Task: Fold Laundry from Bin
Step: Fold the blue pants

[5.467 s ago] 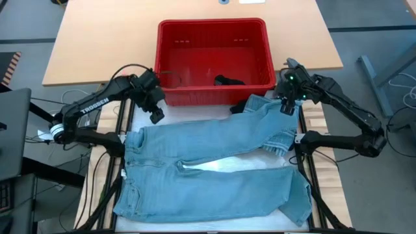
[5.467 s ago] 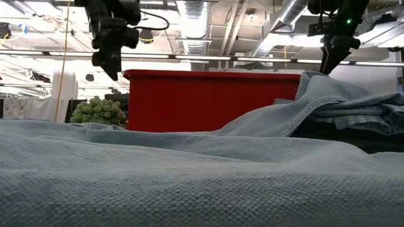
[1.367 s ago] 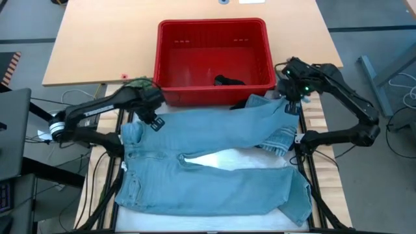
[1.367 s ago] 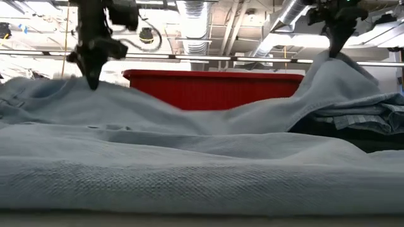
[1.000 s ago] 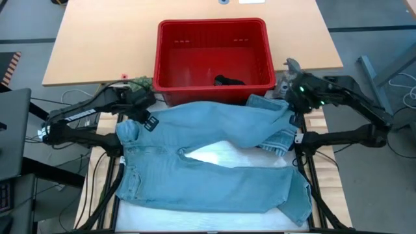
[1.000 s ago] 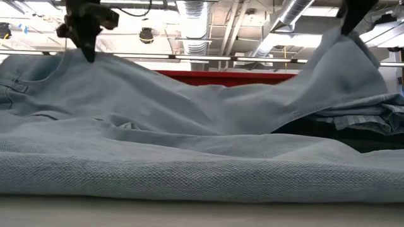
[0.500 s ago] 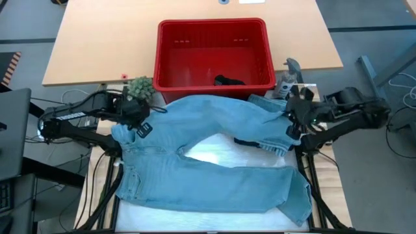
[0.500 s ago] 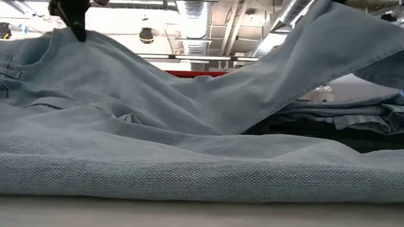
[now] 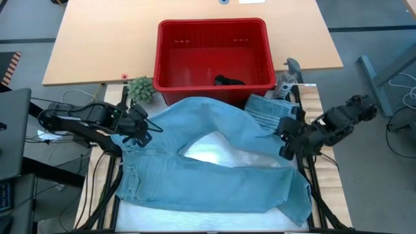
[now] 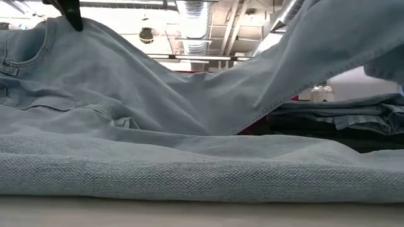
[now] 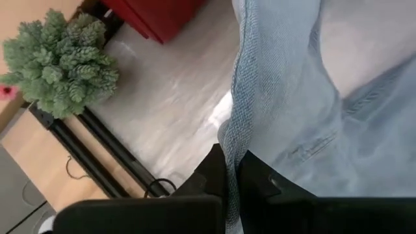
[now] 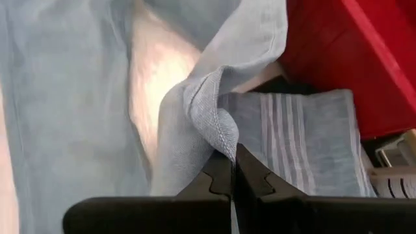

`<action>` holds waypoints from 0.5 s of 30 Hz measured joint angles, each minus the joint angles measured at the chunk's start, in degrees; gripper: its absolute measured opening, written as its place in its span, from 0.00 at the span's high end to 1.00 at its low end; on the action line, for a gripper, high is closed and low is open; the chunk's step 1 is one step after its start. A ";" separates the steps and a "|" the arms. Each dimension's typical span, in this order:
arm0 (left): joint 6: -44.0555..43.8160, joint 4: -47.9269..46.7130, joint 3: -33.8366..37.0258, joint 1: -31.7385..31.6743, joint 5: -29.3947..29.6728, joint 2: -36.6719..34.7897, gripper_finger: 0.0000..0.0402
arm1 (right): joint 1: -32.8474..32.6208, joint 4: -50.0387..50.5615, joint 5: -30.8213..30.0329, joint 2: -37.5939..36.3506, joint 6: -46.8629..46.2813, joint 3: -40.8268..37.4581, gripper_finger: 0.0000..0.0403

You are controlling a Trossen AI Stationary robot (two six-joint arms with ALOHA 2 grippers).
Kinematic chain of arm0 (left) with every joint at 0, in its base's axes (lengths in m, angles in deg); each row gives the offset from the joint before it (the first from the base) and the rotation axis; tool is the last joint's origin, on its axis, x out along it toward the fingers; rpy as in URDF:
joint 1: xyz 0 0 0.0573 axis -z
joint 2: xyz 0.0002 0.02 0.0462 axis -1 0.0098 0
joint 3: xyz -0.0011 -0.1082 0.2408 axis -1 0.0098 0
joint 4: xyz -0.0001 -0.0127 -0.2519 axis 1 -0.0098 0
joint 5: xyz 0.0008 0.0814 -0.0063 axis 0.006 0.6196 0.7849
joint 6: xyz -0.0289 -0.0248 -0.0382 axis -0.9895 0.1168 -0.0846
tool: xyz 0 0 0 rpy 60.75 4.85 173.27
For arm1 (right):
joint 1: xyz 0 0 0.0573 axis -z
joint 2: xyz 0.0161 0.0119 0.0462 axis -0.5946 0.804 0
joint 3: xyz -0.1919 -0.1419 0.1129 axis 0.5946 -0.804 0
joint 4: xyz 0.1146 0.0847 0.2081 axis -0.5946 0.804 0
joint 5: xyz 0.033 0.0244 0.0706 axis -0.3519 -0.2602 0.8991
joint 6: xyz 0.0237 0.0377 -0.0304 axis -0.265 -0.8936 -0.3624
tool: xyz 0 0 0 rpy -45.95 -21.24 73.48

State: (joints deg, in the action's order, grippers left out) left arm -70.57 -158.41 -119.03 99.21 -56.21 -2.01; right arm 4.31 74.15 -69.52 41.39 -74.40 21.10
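The jeans [image 9: 214, 162] are spread across the near table, in front of the bin [image 9: 214, 52]. The waistband is pinched by the left gripper [image 9: 138, 128] and a leg hem by the right gripper [image 9: 286, 140] — both clenched on denim. The cloth looks soft, fairly heavy and saggy, so hems and seams are judged the surest holds.

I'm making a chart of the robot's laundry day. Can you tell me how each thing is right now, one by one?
jeans: spread on the table, upper leg lifted and being folded over.
left gripper: fingers shut on the jeans' waist edge.
right gripper: fingers shut on the jeans' leg end.
bin: upright, nearly empty, one dark cloth inside.
striped cloth: folded, lying flat beside the bin.
plant: standing beside the bin.
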 joint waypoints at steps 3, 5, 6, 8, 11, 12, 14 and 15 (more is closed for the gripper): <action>-1.37 -0.12 0.04 1.91 0.56 0.40 1.00 | -2.91 0.00 -2.05 -0.17 -6.07 0.00 0.95; -2.04 -0.02 0.08 2.88 1.35 0.81 1.00 | -5.18 -0.08 -2.29 -0.49 -8.66 -0.42 0.95; -2.46 0.20 0.30 3.58 1.37 0.90 1.00 | -6.15 0.09 -1.73 -0.55 -9.87 -0.72 0.95; -3.35 -0.07 0.72 4.55 1.82 0.96 1.00 | -7.94 -0.06 1.72 -0.88 -12.23 -1.86 0.95; -3.55 0.08 1.46 5.65 2.20 1.23 1.00 | -11.80 -0.13 6.93 -2.53 -17.90 -5.09 0.95; -3.65 0.04 1.61 5.82 2.16 1.30 1.00 | -13.36 -0.07 7.88 -3.78 -20.00 -6.50 0.95; -3.43 0.06 1.58 6.10 2.18 1.37 1.00 | -15.79 -0.10 11.97 -7.39 -24.11 -9.66 0.95; -3.31 -0.06 1.57 6.11 2.07 1.43 1.00 | -17.08 0.05 14.37 -9.33 -25.47 -11.22 0.95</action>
State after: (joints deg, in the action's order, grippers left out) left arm -73.89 -158.47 -117.46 105.32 -54.14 -0.58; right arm -12.77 74.20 -55.15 32.06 -99.87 9.88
